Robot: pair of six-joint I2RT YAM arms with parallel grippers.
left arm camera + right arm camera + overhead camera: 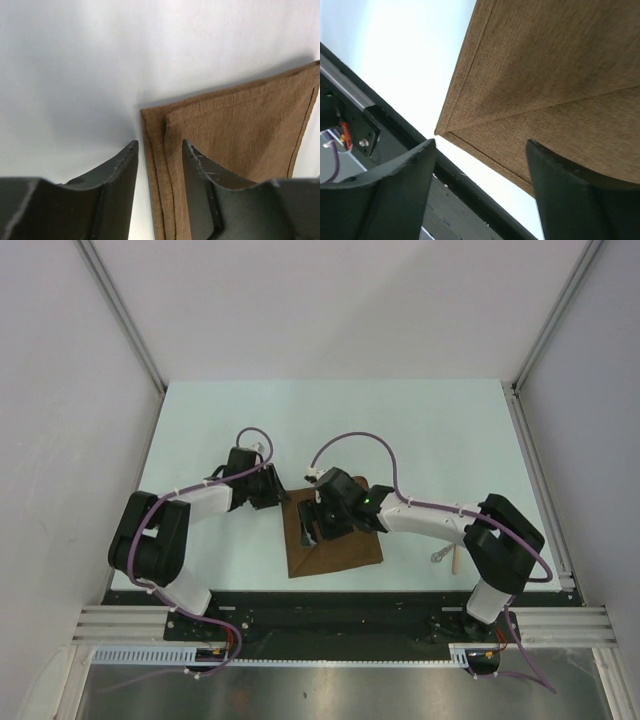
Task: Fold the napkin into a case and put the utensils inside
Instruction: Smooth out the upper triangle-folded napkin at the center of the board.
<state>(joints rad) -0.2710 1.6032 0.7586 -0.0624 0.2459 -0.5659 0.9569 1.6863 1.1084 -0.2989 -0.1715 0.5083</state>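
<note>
Got the napkin (345, 552) lying folded flat near the front middle of the table (420, 430), with the utensils (447, 557) apart to its right, beside the right arm's base. Seeing the left gripper (160, 145) parted just a little over the napkin's layered corner, gripping nothing. Same deal for the right gripper (481, 145): spread wide above a front corner, totally empty.
</note>
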